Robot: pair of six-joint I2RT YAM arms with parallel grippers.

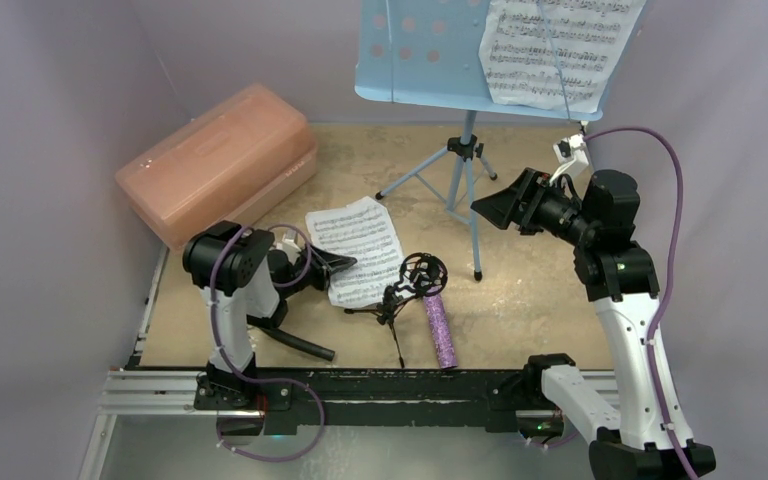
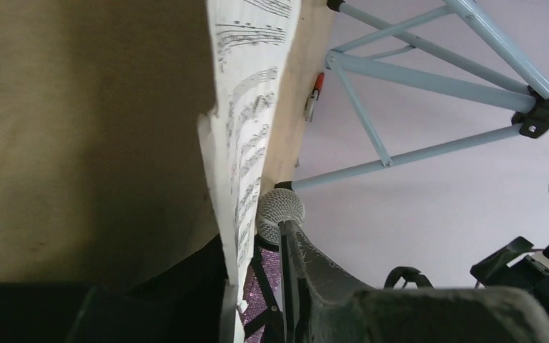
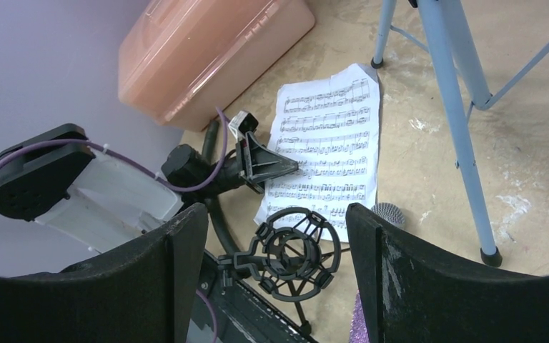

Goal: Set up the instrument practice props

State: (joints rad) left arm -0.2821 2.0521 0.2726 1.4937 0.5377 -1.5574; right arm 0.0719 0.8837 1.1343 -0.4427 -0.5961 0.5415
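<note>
One white sheet-music page point(image 1: 360, 245) lies on the table, and another point(image 1: 555, 50) rests on the light blue music stand point(image 1: 430, 50) at the back. My left gripper point(image 1: 345, 263) sits low at the lying page's left edge. In the left wrist view its jaws point(image 2: 252, 236) are narrowed around that page edge point(image 2: 246, 143), with a gap still showing beside the paper. The black mic stand point(image 1: 418, 278) with its ring mount stands right of the page. The glittery purple microphone point(image 1: 440, 330) lies beside it. My right gripper point(image 1: 488, 208) hovers open above the mic stand point(image 3: 293, 246), holding nothing.
The pink translucent box point(image 1: 220, 160) sits at the back left against the wall. A black hose point(image 1: 300, 345) lies by the left arm's base. The music stand's tripod legs point(image 1: 465, 165) spread between both arms. A black rail point(image 1: 360, 385) runs along the near edge.
</note>
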